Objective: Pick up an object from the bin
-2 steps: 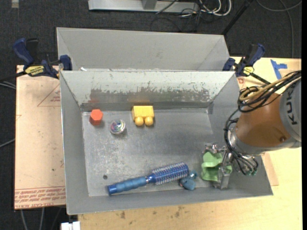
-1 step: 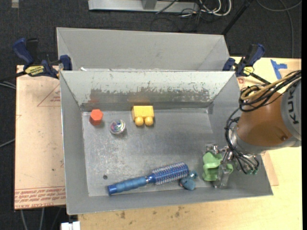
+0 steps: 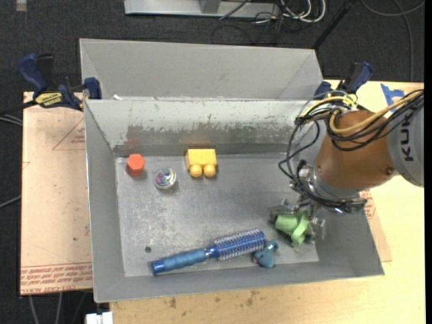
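Near the back wall sit an orange block (image 3: 136, 163), a shiny ball (image 3: 165, 179) and a yellow toy brick (image 3: 202, 162). A blue hairbrush (image 3: 209, 250) lies along the front, with a small blue piece (image 3: 265, 256) touching its bristle end. At front right the gripper (image 3: 300, 225) is down over a light green object (image 3: 291, 226) (the blue piece lies just beside it); whether it is open or clamped cannot be told.
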Controlling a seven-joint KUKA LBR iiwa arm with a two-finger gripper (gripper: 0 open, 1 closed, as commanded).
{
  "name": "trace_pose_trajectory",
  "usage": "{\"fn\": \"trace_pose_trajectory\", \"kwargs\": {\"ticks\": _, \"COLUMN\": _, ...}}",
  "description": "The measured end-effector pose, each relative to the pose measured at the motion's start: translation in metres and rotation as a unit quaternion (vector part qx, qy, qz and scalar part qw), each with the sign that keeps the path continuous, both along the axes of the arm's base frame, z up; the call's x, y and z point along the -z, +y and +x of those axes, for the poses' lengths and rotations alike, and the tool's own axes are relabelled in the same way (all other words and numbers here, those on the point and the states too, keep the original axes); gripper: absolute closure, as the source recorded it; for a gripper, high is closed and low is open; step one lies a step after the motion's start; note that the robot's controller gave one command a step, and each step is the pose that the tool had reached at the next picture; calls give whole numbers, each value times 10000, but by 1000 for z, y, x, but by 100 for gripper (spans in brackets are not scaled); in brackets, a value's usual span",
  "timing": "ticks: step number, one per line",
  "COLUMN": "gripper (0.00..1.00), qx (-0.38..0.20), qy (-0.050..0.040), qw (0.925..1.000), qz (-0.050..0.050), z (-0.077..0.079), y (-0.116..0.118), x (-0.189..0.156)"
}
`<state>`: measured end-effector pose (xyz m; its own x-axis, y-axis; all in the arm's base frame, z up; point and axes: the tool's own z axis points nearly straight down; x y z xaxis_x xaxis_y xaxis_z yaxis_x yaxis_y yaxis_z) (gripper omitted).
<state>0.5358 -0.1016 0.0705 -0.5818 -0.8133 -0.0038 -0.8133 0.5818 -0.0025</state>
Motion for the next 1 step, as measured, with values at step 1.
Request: {"fn": "trace_pose_trajectory", "kwargs": {"ticks": 1, "gripper": 100, "qx": 139, "qy": -38, "qw": 9999, "qz": -14, "z": 24, "y": -24, "x": -183}}
